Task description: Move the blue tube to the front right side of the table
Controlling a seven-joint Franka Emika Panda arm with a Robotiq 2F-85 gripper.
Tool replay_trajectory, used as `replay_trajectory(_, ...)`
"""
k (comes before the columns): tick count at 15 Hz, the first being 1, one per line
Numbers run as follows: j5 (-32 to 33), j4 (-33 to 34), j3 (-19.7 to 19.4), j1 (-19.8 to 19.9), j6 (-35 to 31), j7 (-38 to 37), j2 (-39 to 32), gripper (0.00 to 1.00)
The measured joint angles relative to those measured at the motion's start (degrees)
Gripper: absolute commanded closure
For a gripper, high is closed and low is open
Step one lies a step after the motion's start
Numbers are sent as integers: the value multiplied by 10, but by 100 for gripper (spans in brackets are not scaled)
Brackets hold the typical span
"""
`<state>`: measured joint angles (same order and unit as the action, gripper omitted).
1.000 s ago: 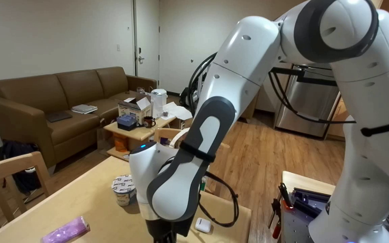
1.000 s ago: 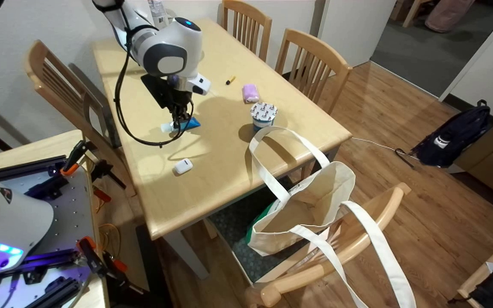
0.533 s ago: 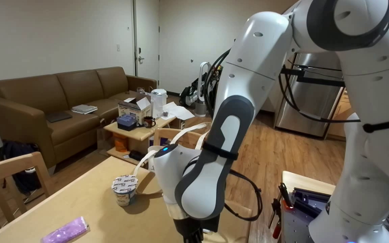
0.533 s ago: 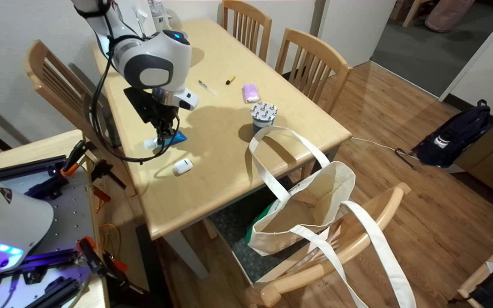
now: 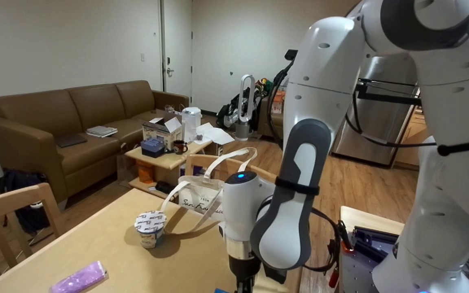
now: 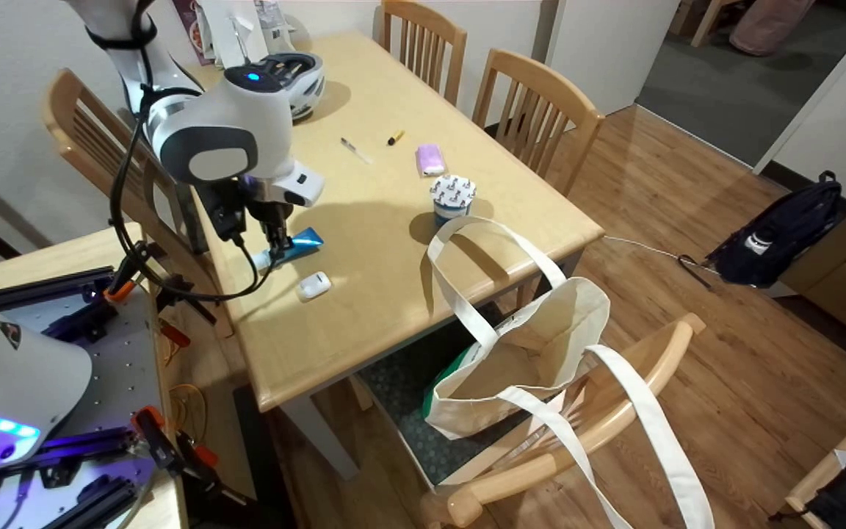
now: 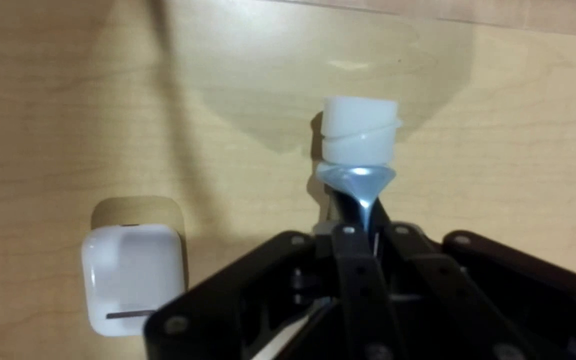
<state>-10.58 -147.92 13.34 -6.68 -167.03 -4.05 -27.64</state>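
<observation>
The blue tube [image 6: 305, 241] with a white cap [image 7: 359, 131] is held in my gripper [image 7: 360, 215]. In the wrist view its pale blue neck is pinched narrow between the fingers, with the cap beyond them. The gripper also shows in an exterior view [image 6: 278, 248], shut across the tube near its cap, low over the table [image 6: 364, 294]. A close shadow lies beside the cap; I cannot tell whether the tube touches the table. In an exterior view only a sliver of the blue tube [image 5: 220, 291] shows at the bottom edge.
A white earbud case [image 7: 133, 280] lies beside the gripper. A paper-lidded cup [image 6: 452, 198], purple packet [image 6: 430, 159], pen [image 6: 355, 150], yellow marker [image 6: 396, 137] and helmet [image 6: 305, 84] are on the table. A tote bag [image 6: 526, 360] stands on a chair at the table's end.
My gripper and the tube have moved together toward the robot base side of the table and closer to the earbud case. The gripper stays shut on the tube. The other objects have not moved.
</observation>
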Motion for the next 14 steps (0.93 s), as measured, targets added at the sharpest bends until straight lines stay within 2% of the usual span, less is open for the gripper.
replay_trajectory(4,-4,-40,28,46,-87,0,1,96)
replay_trajectory(9,-2,-65,40,98,-103,0,7,96)
replay_trajectory(11,-1,-69,41,112,-102,0,9,68)
replay_trajectory(14,1,-68,47,133,-102,2,9,51)
